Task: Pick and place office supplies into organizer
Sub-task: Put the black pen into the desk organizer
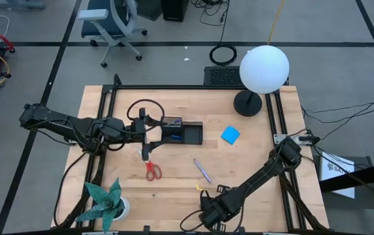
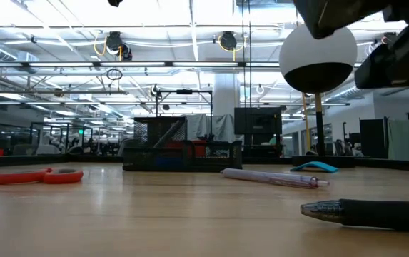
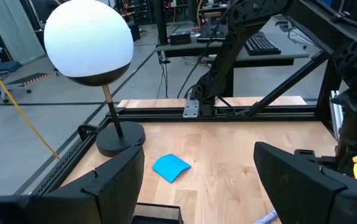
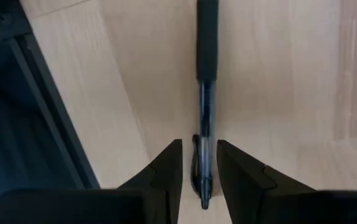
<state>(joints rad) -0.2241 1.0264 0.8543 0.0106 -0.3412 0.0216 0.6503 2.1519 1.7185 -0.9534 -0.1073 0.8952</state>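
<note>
Here we see the right claw (image 4: 199, 163) low at the near edge of the table (image 1: 252, 156), its two fingers narrowed around the clip end of a dark pen (image 4: 206, 81) that lies flat on the wood; whether the pads actually press on the barrel we cannot tell. The left claw (image 3: 197, 180) hangs with its jaws spread wide and empty, just beside the black organizer (image 1: 183, 132), which sits near the middle of the table toward its left half. The red-handled scissors (image 1: 153, 171) lie on the wood just in front of the left claw, apart from the organizer. A purple pen (image 1: 202, 171) rests near the table's centre, between the scissors and the right arm. The bright blue notepad (image 1: 230, 135) lies flat to the right of the organizer, near the round black base of the lamp (image 1: 264, 68) with its white globe. A teal paper plant (image 1: 105, 202) stands at the near left corner.
</note>
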